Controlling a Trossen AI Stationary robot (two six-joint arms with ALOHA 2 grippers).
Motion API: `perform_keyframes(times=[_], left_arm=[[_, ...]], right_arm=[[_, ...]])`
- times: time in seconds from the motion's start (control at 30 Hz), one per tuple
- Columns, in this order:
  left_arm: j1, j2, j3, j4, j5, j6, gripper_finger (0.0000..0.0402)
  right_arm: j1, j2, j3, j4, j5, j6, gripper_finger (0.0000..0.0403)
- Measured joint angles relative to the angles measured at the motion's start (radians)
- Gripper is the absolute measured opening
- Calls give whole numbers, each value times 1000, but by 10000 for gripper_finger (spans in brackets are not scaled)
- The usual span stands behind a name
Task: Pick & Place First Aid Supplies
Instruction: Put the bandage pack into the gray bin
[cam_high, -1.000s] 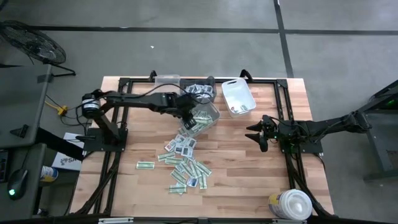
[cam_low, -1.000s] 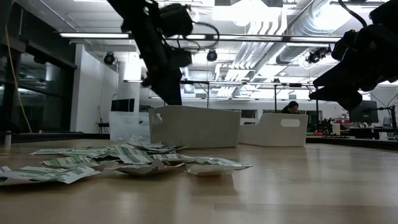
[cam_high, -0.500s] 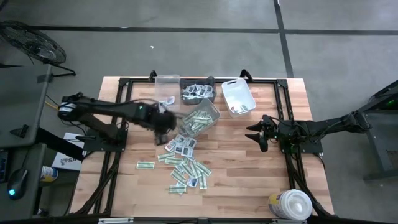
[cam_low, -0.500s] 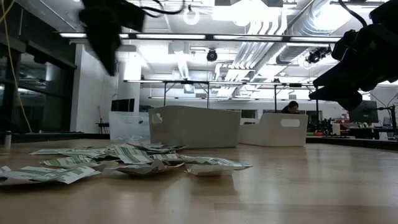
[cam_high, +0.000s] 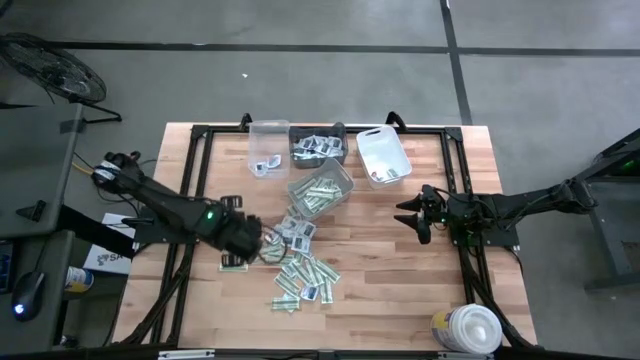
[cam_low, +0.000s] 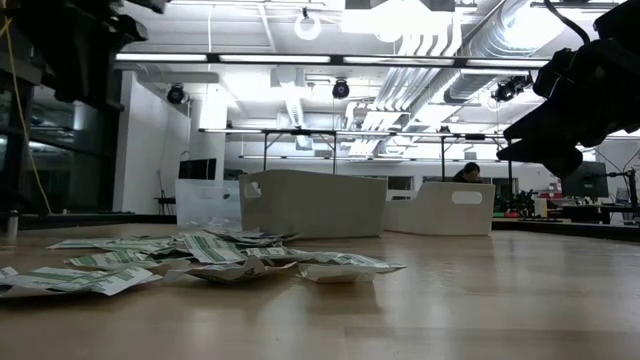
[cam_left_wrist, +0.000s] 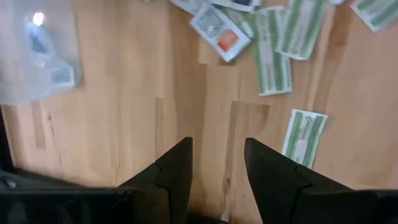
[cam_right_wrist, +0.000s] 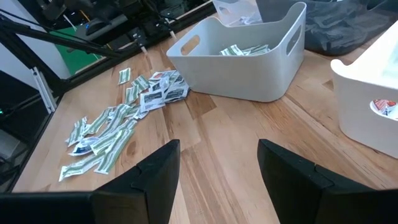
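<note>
The first aid supplies (cam_high: 297, 262) lie flat in a loose pile on the wooden table: green-and-white strips (cam_left_wrist: 272, 57) and squarish white packets (cam_left_wrist: 220, 29). More strips lie in the pale bin (cam_right_wrist: 239, 56). My left gripper (cam_high: 250, 240) hangs open, pointing down over bare wood just left of the pile. In its wrist view the left gripper (cam_left_wrist: 217, 152) has nothing between its fingers. My right gripper (cam_high: 413, 216) waits open at the table's right side, and the right gripper (cam_right_wrist: 217, 158) faces the pile and the bins.
A clear bin (cam_high: 268, 150), a dark bin (cam_high: 318, 147) and a white bin (cam_high: 383, 157) stand in a row at the far edge. The pale bin (cam_high: 322, 190) stands just in front of them. A big white tub (cam_high: 468, 328) sits at the near right corner.
My left gripper has swung away from above the pale bin toward the table's left and near edges. It now hangs beside the left of the packet pile, and the gap between its fingers shows no change. The packets and bins have stayed put.
</note>
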Motion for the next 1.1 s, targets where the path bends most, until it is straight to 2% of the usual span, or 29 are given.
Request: perform_keyframes(times=[0.13, 0.33, 0.57, 0.73, 0.9, 1.1], left_arm=[[-88, 0, -61, 57, -3, 0, 143], [-200, 0, -177, 244, 26, -23, 143], [-252, 0, -334, 452, 66, -27, 146], [-250, 1, -421, 554, 81, -27, 190], [-250, 1, -442, 604, 88, -21, 240], [-250, 4, -442, 625, 88, -25, 250]], right_arm=[[0, 0, 0, 0, 0, 0, 208], [0, 0, 0, 0, 0, 0, 208], [0, 0, 0, 0, 0, 0, 208], [0, 0, -1, 0, 0, 0, 208], [0, 0, -1, 0, 0, 0, 208], [0, 0, -1, 0, 0, 0, 208]])
